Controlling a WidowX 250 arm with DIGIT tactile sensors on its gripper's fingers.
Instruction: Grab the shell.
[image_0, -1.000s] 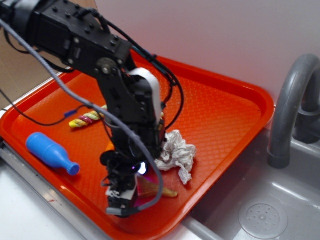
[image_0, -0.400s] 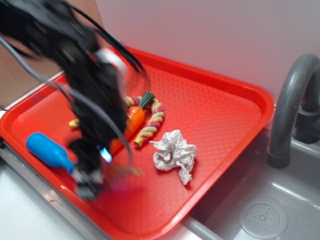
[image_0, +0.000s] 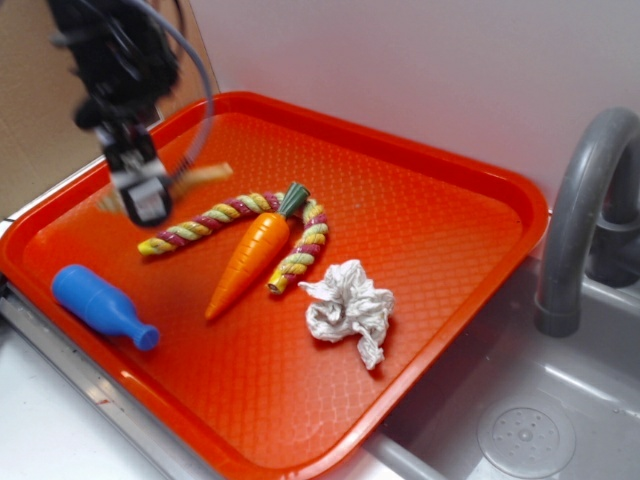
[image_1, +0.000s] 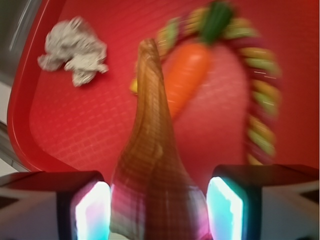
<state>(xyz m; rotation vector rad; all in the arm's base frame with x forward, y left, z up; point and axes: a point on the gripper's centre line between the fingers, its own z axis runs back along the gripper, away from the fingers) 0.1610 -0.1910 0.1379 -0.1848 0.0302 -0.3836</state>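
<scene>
Pincer (image_1: 157, 205) is gripping the shell (image_1: 152, 165) between both pads, tail pointing up-frame in the wrist view. Shell's head is cut off at the bottom edge. In the exterior view, upper left, the pincer (image_0: 145, 195) is blurred and the shell (image_0: 205, 175) is just a pale smear above the tray (image_0: 430, 230).

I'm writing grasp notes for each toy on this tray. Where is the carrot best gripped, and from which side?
Take the carrot across its thick orange shoulder just below the green top, coming straight down. It lies flat, and the rope crowds its top on both sides, so the claw, now shut on the shell, would need fingers set carefully between them.
</scene>
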